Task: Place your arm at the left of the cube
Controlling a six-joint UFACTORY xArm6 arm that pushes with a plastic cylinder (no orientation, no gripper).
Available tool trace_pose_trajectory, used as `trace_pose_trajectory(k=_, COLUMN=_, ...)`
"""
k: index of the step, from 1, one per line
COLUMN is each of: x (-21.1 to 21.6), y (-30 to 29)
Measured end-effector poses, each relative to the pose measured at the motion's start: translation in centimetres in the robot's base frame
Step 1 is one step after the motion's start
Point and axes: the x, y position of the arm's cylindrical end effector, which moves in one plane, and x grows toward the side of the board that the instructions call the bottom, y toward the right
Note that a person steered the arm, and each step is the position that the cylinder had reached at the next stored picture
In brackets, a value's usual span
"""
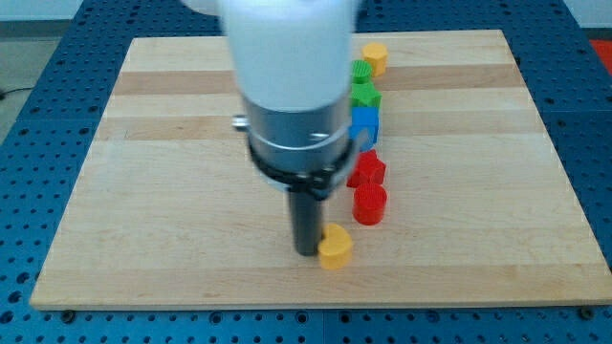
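My tip [306, 251] rests on the wooden board [172, 191], just left of a yellow block [336, 248] near the view's bottom, touching or nearly touching it. The blue cube [365, 125] sits up and to the right of the tip, partly hidden by the arm's body [292, 96]. Two red blocks lie below the cube: one [367, 170] close under it, one [369, 204] lower. Two green blocks [364, 96] [360, 70] stand above the cube, partly hidden. Another yellow block [375, 57] is at the top of this column.
The blocks form a rough vertical column right of the board's centre. The board lies on a blue perforated table [38, 115]. The arm's white and grey body hides the board's upper middle.
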Motion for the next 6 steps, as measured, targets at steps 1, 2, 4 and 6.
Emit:
trace_pose_trajectory(k=1, x=0.3, y=1.7)
trace_pose_trajectory(k=2, x=-0.4, y=-5.8)
trace_pose_trajectory(k=4, x=-17.5, y=-4.6)
trace_pose_trajectory(k=6, x=-24.3, y=-3.7)
